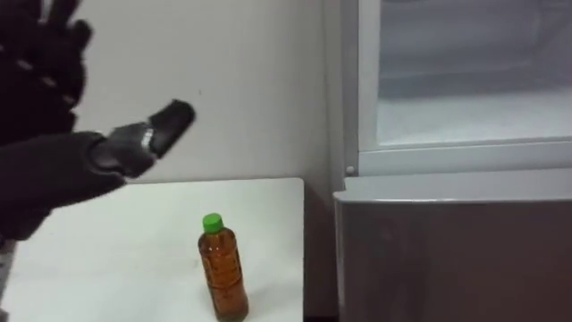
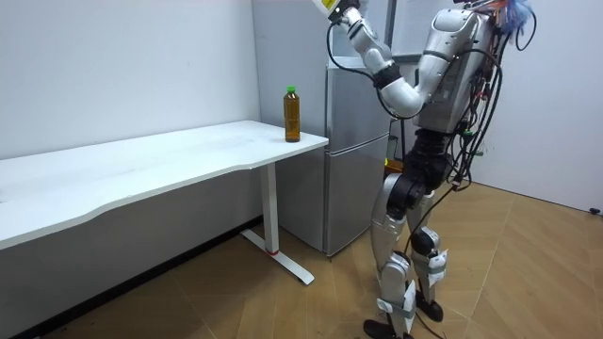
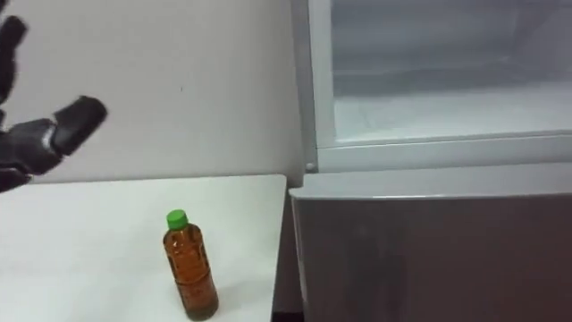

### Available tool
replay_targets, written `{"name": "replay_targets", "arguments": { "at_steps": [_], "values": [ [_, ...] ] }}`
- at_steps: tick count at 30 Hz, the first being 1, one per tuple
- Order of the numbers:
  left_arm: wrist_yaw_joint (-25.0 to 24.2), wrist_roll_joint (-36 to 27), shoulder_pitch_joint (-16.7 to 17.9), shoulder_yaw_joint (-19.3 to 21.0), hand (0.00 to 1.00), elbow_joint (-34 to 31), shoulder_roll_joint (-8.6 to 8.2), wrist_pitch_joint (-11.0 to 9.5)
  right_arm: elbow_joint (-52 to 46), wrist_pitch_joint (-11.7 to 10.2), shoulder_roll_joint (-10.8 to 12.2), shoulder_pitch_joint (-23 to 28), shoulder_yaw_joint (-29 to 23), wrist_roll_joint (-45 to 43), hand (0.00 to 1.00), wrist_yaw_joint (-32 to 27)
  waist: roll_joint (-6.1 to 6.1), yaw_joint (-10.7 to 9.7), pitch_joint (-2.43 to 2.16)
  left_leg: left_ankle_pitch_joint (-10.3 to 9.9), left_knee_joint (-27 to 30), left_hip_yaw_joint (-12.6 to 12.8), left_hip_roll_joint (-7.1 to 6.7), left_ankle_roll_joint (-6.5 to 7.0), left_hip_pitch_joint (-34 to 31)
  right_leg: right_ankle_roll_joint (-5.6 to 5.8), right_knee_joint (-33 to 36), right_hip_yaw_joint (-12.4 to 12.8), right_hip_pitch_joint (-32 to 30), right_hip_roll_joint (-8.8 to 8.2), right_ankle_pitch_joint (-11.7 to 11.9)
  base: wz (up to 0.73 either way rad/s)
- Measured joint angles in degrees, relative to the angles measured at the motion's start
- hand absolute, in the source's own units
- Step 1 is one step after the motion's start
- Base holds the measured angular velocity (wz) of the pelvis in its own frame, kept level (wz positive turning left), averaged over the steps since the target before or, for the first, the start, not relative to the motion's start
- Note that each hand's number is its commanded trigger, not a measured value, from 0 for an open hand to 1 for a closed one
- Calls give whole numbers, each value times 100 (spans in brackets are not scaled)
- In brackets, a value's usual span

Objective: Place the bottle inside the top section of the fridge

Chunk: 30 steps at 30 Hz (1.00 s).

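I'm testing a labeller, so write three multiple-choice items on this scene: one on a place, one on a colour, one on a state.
1. Where is the bottle? A on the table; B on the floor; C in a hand.
2. Its cap is? A red; B green; C white.
3. The left hand is? A open; B shut on the bottle; C shut, empty.
1 A: it stands on the table beside the fridge. 2 B: the cap is green. 3 A: the hand is raised, fingers straight, holding nothing.
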Motion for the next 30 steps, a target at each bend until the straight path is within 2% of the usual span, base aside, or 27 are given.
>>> {"name": "replay_targets", "arguments": {
  "at_steps": [4,7,8,10,13,15,17,21,23,25,28,30],
  "values": [
    [473,183,528,485,0,86,-1,-281,-1,-21,-3,117,-239,2,0,122,-5,145,7,0,-4,-8,-8,0,12,5,4,-4,9,-4,-6,0],
    [836,221,893,718,0,310,-6,-294,-8,-16,-2,167,-304,48,0,150,19,227,39,-1,2,-30,-12,1,5,5,4,-20,15,-5,-6,1],
    [901,224,944,762,0,424,-14,-315,-10,-11,-2,180,-304,55,0,143,5,238,35,-1,-1,-32,-12,1,8,5,7,-21,19,-5,-7,0],
    [1225,182,1270,889,0,917,-72,-353,-251,8,10,282,-300,52,0,102,40,230,52,-1,-5,-54,-14,0,7,5,9,-20,18,-2,-8,0],
    [1596,129,1549,879,0,1463,-178,-363,-393,25,27,342,-315,-13,0,26,-9,190,60,-1,-36,-99,-26,0,-12,7,8,-53,25,-4,-13,7],
    [1692,80,1769,861,0,1885,-186,-364,-393,35,21,337,-374,-80,0,-13,-59,175,49,1,-80,-98,-35,0,5,7,9,-40,34,-7,-13,-2],
    [1806,69,2007,779,0,2322,-246,-364,-396,41,23,339,-415,-143,0,-25,-91,134,55,4,-99,-111,-44,-2,23,9,7,-37,49,-13,-14,-2],
    [1868,37,2423,227,0,3816,-296,-364,-398,43,45,346,-419,-135,0,-33,-145,50,48,0,-96,-177,-50,-3,81,14,6,-93,137,-12,-17,6],
    [1857,3,2455,36,0,4499,-369,-376,-423,38,49,316,-440,-202,0,-31,-181,57,62,0,-102,-157,-42,-4,99,13,14,-99,140,-9,-16,2],
    [1866,5,2446,-77,0,5513,-529,-377,-417,21,47,278,-528,-321,0,-28,-195,44,68,-32,-83,-157,-29,-10,139,13,17,-129,203,-3,-15,0],
    [1960,-25,2479,-306,0,6147,-623,-402,-410,8,45,279,-525,-460,0,21,-225,51,88,-81,31,-166,-3,-16,70,11,19,-132,198,13,-14,0],
    [1940,-17,2453,-515,0,6703,-608,-515,-386,6,37,278,-524,-435,0,30,-219,46,98,-91,40,-153,-3,-12,81,12,25,-131,208,10,-14,0]
  ]
}}
